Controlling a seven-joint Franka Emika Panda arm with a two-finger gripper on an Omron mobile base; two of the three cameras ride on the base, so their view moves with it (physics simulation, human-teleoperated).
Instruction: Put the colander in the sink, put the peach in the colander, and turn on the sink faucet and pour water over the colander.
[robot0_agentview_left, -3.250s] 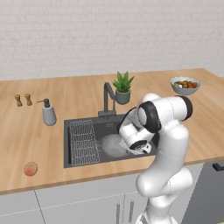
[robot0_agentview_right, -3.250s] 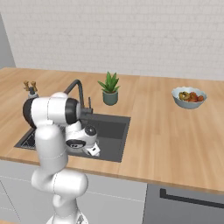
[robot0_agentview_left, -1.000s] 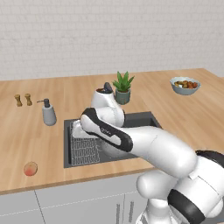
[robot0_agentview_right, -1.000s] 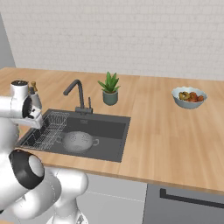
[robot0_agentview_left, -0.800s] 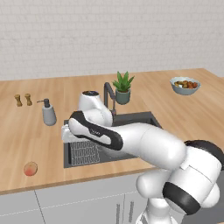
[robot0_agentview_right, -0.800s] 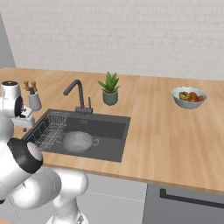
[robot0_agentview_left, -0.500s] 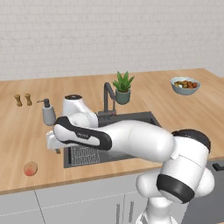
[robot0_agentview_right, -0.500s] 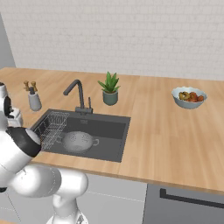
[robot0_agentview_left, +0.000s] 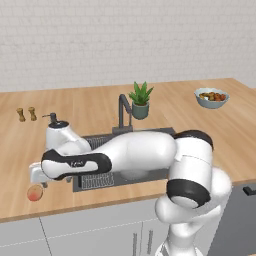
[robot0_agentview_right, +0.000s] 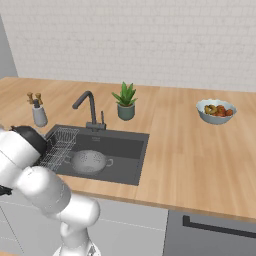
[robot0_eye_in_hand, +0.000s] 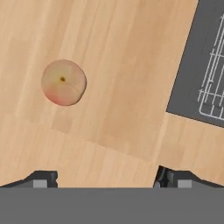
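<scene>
A: How do the jaws (robot0_eye_in_hand: 105, 177) stand?

B: Spread wide, nothing between them. In the hand view the two tips poke up at the bottom with bare wood between, looking straight down on the worktop (robot0_agentview_left: 95, 102).

A: And the peach (robot0_eye_in_hand: 64, 82)?

B: It lies on the wood near the front edge of the worktop, left of the sink (robot0_agentview_right: 125, 150). From the left base view it sits just beside the hand, not touching. In the hand view it is off to one side of the line between the tips, so I judge the hand needs to shift over before it drops.

A: What has changed?

B: A few seconds ago the hand was down in the basin; over the last second the arm has swung out across the rack (robot0_agentview_right: 59, 145) and reached to the worktop's front left. The colander (robot0_agentview_right: 90, 161) now rests in the sink beside the rack, under the faucet (robot0_agentview_right: 89, 111).

A: So the first step is done?

B: It looks so. The peach is the step in hand, still ungripped. The faucet is untouched and I see no water running.
</scene>
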